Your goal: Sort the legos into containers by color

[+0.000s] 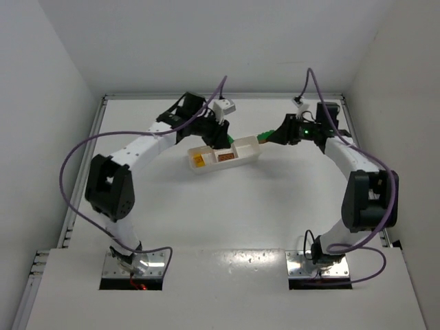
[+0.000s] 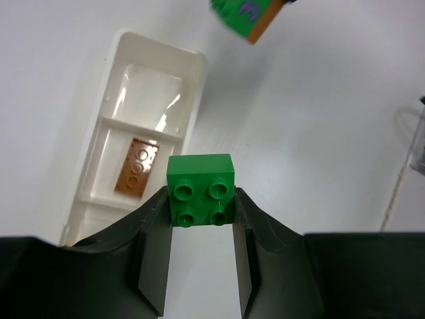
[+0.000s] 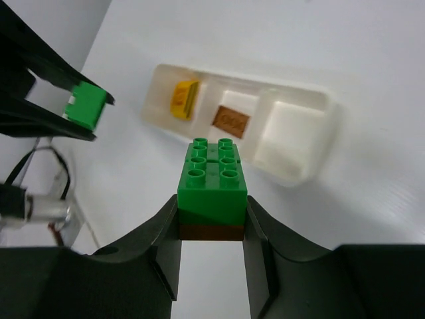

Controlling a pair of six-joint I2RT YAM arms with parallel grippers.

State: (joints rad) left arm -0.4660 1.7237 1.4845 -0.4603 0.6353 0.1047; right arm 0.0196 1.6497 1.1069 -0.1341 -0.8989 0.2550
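Whatever is stamped on the stud tops is too small for me to read.

My left gripper (image 2: 200, 212) is clamped on a green brick (image 2: 200, 186). It is a square one with four studs, pinched by its sides between my fingertips, studs towards the wrist camera. I hold it in the air over the table (image 1: 227, 213), just beside the long wall of the tray (image 2: 192, 86), about level with the middle compartment.

My right gripper (image 3: 212, 222) is clamped on a stack (image 3: 212, 186). This is a longer green brick, eight studs showing, seated on a thin brown piece, with my fingers pressing on both sides near the join. From above, the stack hangs just off the tray's right end; I cannot tell whether it touches the wall.

The tray is white, long and low-walled, with three square compartments in a row. It lies a little askew on the table between my two grippers. A yellow brick (image 3: 184, 98) sits tilted in the left end compartment. A brown brick (image 3: 231, 121) lies flat, studs up, in the middle one.
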